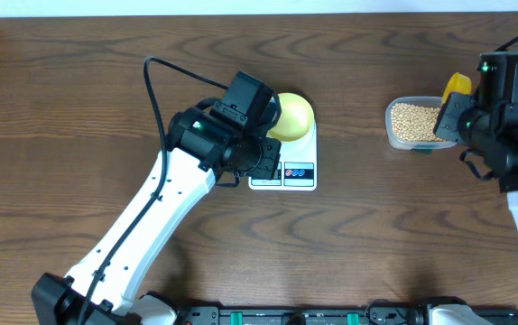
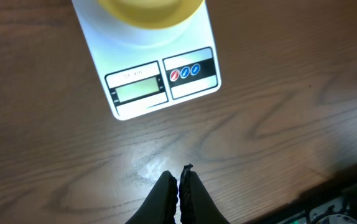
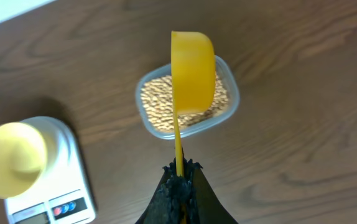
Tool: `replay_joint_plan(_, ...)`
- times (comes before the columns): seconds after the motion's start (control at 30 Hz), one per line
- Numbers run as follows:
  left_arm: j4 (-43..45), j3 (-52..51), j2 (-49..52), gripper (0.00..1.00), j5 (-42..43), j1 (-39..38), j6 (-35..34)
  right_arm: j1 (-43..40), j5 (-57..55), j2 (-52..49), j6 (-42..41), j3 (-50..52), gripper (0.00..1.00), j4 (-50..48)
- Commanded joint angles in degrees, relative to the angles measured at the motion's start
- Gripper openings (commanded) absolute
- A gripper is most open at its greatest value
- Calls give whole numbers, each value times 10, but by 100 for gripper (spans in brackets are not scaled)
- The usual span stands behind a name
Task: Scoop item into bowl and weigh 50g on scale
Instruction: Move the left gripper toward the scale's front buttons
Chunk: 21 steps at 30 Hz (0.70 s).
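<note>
Toward the far right of the surface (image 1: 78,108), a clear tub (image 1: 391,126) holds the beans (image 1: 414,120). Our right pincer (image 3: 180,175) is clenched on the thin handle of a yellow scoop (image 3: 192,71). The handle runs straight out from the pincer tips, so the scoop's long axis continues the line of the arm. Its cup hangs over the tub, above the beans. We see only the cup's outer side, so we cannot tell whether it is loaded.

The bowl (image 1: 291,116) sits on the far end of the scale (image 1: 309,149), near the middle of the surface and a little toward the far edge. We make out no beans in it, though the wrist view is soft.

From the right pincer the bowl lies to the left, well apart from the tub, with bare wood between. As we judge it, the coming move turns on that leftward gap. The scoop has to dip into the beans, travel sideways across its handle's line, and tip over the bowl. The right arm holds the tool, so the job falls to it, though the left arm is nearer the scale.

Our left pincer (image 2: 180,180) is clenched on nothing. It hovers above the wood just off the scale's near edge, where the display (image 2: 137,91) and the coloured buttons (image 2: 185,71) sit. We cannot read the display. We judge that any touch on the platform would spoil the reading.
</note>
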<state>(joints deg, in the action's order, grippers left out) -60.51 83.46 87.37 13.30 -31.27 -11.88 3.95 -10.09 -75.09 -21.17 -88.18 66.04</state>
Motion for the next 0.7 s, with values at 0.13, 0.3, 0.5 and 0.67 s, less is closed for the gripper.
replay_joint_plan(0.13,-37,1,7,7,-16,2,13,-103,60,-86,64,-2,1,-9)
replay_joint_plan(0.3,-42,0,7,7,-16,2,13,-163,186,-133,151,-2,1,-9)
replay_joint_plan(0.5,-42,0,7,7,-16,2,13,-171,187,-174,176,-2,1,-11)
replay_joint_plan(0.67,-41,0,7,7,-15,2,4,-171,189,-204,176,-2,1,-14)
